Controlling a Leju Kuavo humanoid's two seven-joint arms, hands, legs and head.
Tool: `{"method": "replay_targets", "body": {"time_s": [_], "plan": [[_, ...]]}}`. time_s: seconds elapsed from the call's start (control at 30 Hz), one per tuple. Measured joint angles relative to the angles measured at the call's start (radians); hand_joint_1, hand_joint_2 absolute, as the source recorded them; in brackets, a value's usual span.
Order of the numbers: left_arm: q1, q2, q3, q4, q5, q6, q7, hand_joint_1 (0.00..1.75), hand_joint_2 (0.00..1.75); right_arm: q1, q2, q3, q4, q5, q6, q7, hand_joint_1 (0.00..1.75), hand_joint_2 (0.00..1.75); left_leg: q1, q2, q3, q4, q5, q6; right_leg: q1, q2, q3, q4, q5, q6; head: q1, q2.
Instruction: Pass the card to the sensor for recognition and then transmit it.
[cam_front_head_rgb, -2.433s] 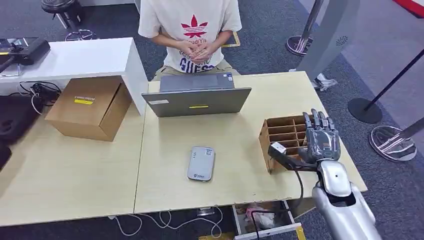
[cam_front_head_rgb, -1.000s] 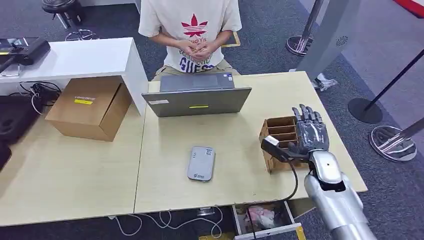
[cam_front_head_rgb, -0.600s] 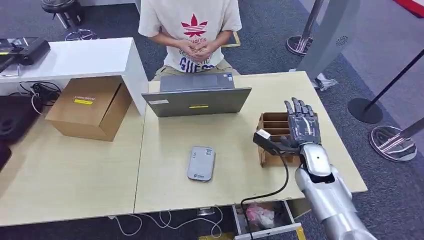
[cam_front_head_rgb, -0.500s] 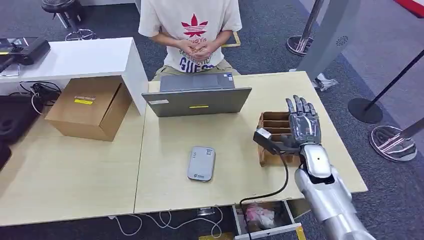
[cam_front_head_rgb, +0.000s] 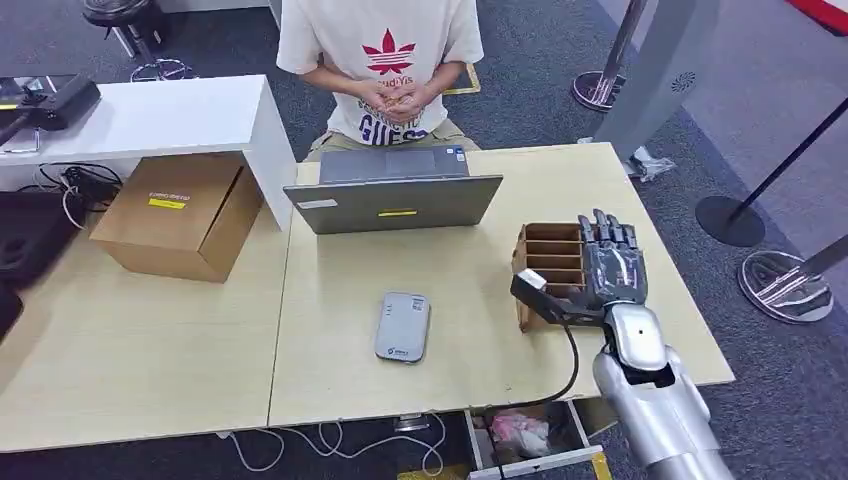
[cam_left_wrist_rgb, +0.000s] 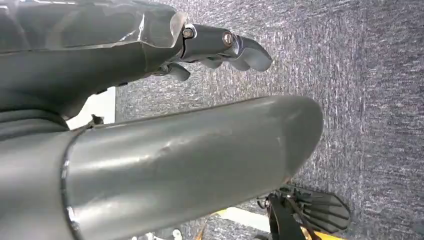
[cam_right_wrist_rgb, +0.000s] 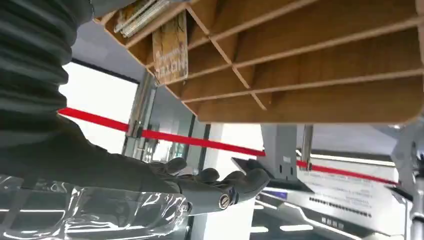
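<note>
A wooden card rack (cam_front_head_rgb: 548, 252) with several slots stands on the right part of the desk. My right hand (cam_front_head_rgb: 608, 270) hovers over it with its fingers straight and its thumb out to the left, holding nothing. The right wrist view looks into the wooden card rack (cam_right_wrist_rgb: 325, 75), where a brownish card (cam_right_wrist_rgb: 170, 47) stands in one slot and several more cards (cam_right_wrist_rgb: 141, 12) lie stacked in the slot beside it, apart from my right hand (cam_right_wrist_rgb: 150, 185). The grey sensor pad (cam_front_head_rgb: 403, 326) lies flat mid-desk. My left hand (cam_left_wrist_rgb: 150, 50) hangs over carpet, holding nothing.
A person sits behind the desk with their hands clasped (cam_front_head_rgb: 392, 100). A grey laptop (cam_front_head_rgb: 395, 195) stands between the person and the sensor. A cardboard box (cam_front_head_rgb: 175, 215) and a white shelf (cam_front_head_rgb: 150, 115) are at the left. Stanchion bases (cam_front_head_rgb: 785, 285) stand on the floor at the right.
My right hand has moved left and forward over the rack, then drawn back a little. The rack has slid slightly left and away. The sensor and the person have not moved.
</note>
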Motion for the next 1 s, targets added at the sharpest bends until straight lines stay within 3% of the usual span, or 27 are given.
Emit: {"method": "replay_targets", "body": {"time_s": [0.27,1.0], "plan": [[0.000,0.002,0.000,0.000,0.000,-0.001,0.019,0.00,0.00,0.003,-0.004,-0.020,0.000,-0.004,0.046,0.020,0.00,1.75,0.000,0.000,0.000,0.000,0.000,0.000,0.000,0.000,0.000,0.000,0.000,0.000,0.000,0.000],[0.000,-0.002,0.000,0.000,-0.012,0.000,0.018,0.00,0.00,0.040,-0.021,-0.047,-0.069,0.024,0.074,0.092,0.00,1.75,0.000,0.000,0.000,0.000,0.000,0.000,0.000,0.000,0.000,0.000,0.000,0.000,0.000,0.000]]}}
